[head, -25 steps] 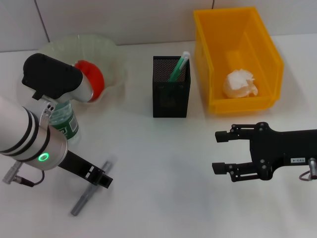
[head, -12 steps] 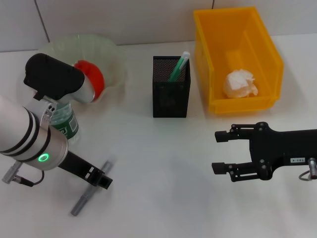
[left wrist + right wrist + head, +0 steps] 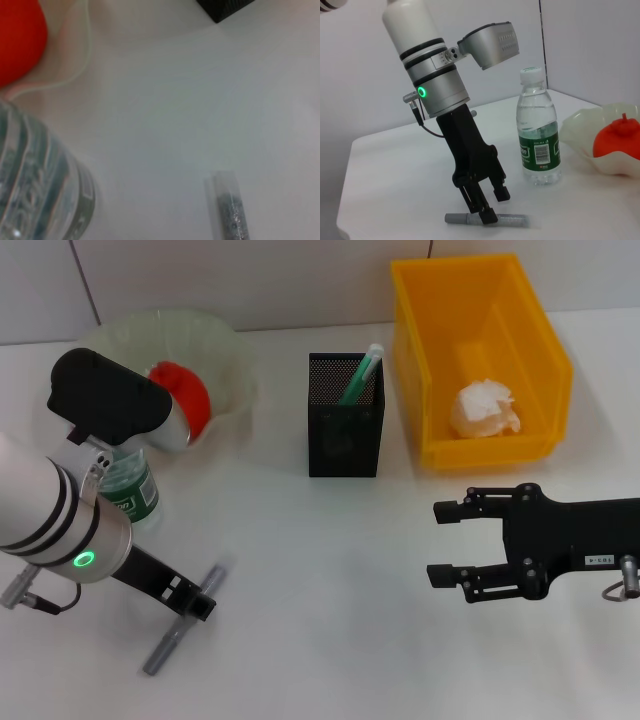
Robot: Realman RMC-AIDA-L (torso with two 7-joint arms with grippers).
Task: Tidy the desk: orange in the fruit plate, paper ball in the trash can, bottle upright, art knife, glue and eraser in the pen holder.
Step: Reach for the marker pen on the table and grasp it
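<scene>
A slim grey stick (image 3: 178,628), art knife or glue, I cannot tell which, lies on the white desk at the front left. It also shows in the left wrist view (image 3: 229,212) and the right wrist view (image 3: 512,219). My left gripper (image 3: 200,602) is down over its middle, and in the right wrist view it (image 3: 492,205) is open with a finger on each side. The bottle (image 3: 130,492) stands upright behind it. The orange (image 3: 185,400) lies in the fruit plate (image 3: 225,350). The paper ball (image 3: 485,408) lies in the yellow bin (image 3: 555,360). My right gripper (image 3: 440,542) is open and empty at the right. No eraser shows.
The black mesh pen holder (image 3: 345,435) stands at the middle back with a green stick (image 3: 362,372) in it. The bottle (image 3: 537,135) stands close to the left arm. The desk's front edge is near the grey stick.
My left arm has shifted a little sideways, its gripper still over the grey stick. The right arm and the other things have not moved.
</scene>
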